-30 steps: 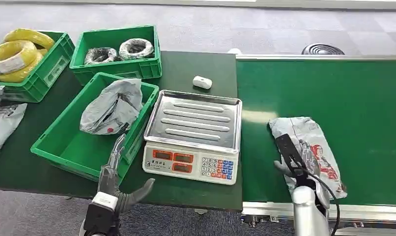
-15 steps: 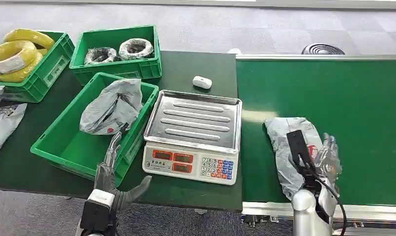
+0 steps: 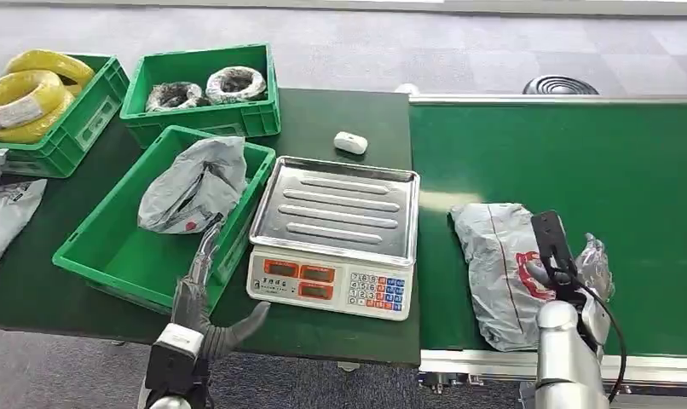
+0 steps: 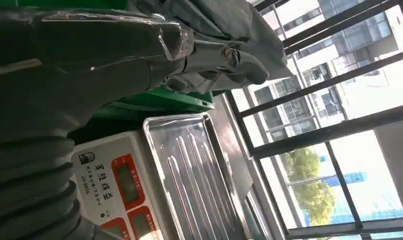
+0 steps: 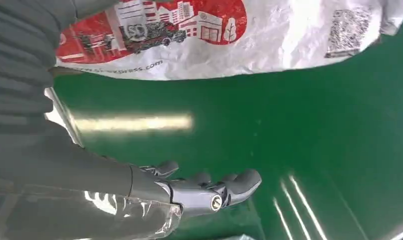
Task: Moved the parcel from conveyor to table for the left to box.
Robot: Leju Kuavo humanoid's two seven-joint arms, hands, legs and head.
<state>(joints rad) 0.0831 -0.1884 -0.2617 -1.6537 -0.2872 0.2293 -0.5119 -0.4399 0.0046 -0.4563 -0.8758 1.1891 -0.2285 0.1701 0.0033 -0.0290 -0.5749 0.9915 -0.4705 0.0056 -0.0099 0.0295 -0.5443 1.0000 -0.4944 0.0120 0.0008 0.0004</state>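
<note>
A grey parcel [image 3: 493, 264] with red print lies on the green conveyor belt [image 3: 562, 162], near its front edge. In the right wrist view the parcel [image 5: 214, 30] lies beside my palm. My right hand [image 3: 572, 271] is over the parcel's right end, and its fingers [image 5: 209, 192] are spread above bare belt with nothing in them. At the table's front edge my left hand [image 3: 199, 294] is open, fingers pointing at the near green box [image 3: 123, 251]. That box holds another grey parcel [image 3: 195, 183], which the left wrist view shows just beyond the left hand [image 4: 89, 45].
A weighing scale [image 3: 336, 209] with a steel tray stands between the near box and the belt. A small white object [image 3: 351, 142] lies behind it. At the back stand a box of dark coils [image 3: 199, 117] and a box of yellow coils [image 3: 80, 128]. Grey bags [image 3: 3, 213] lie far left.
The parcel has turned and shifted left on the belt. My right hand has moved right and farther away, from the parcel's left side to its right end. The left hand has barely moved.
</note>
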